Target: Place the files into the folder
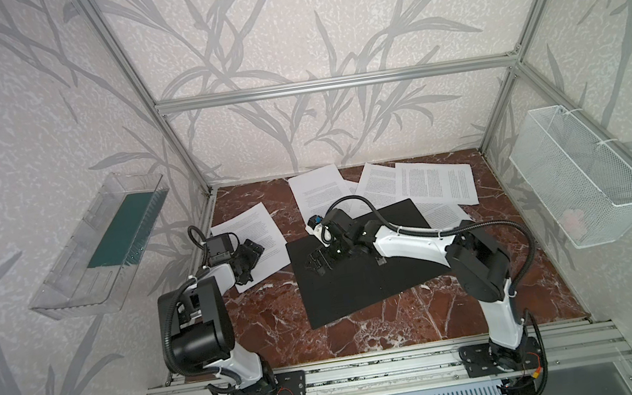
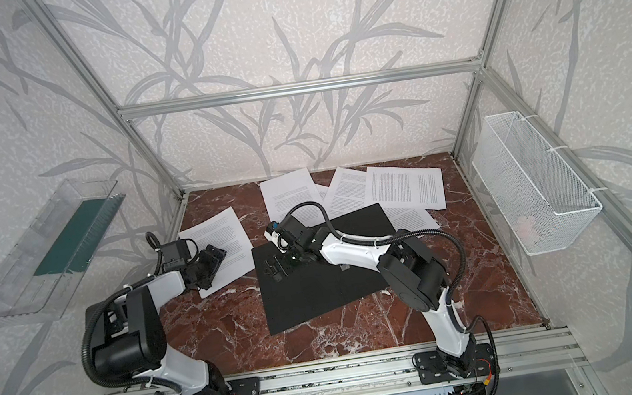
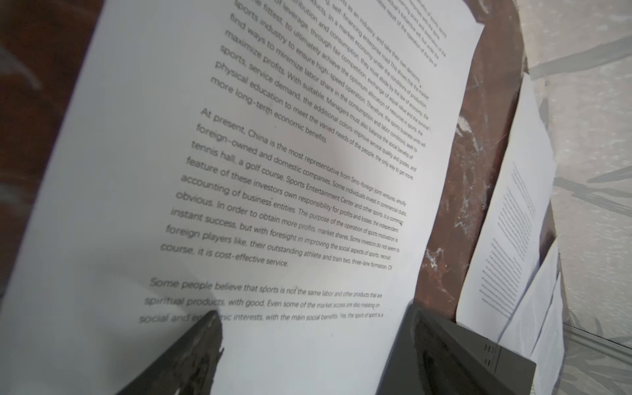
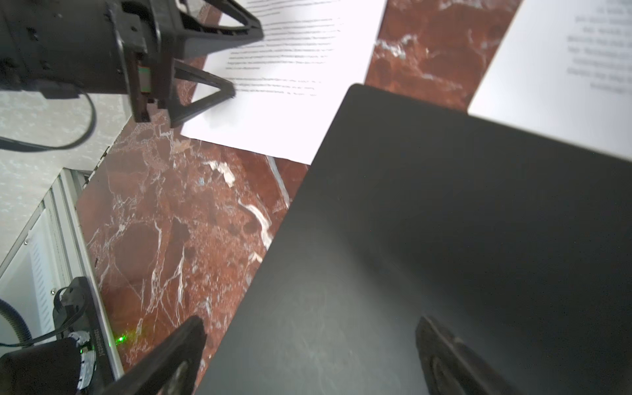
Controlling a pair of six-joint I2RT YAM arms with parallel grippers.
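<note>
Marble table (image 1: pixel 366 330), red-brown, carries it all. Black folder (image 1: pixel 364 284) lies flat at centre, skewed; nothing on it, clip bar partly visible, can't tell if it's opened out. The files (image 1: pixel 434 184) are all loose: a fan at 12 to 1 o'clock, overlapping, nearest ones tucked under the folder's far edge. A single sheet (image 1: pixel 258 232) lies at 10 o'clock, corner touching or under the folder's side, can't tell which. Judging by that, task barely started: no sheet filed, all left to do. Over the single sheet hangs the left gripper (image 1: pixel 251 261), jaws wide apart, empty. Above the folder's left part hangs the right gripper (image 4: pixel 311 321), jaws wide apart, not clamped. In the way: right arm lies across the folder, covering the landing spot; overlapped sheets may drag together. Clear tray (image 1: pixel 77 274) on wall at 9 o'clock, wire basket (image 1: pixel 580 178) at 3 o'clock, both off the table.
</note>
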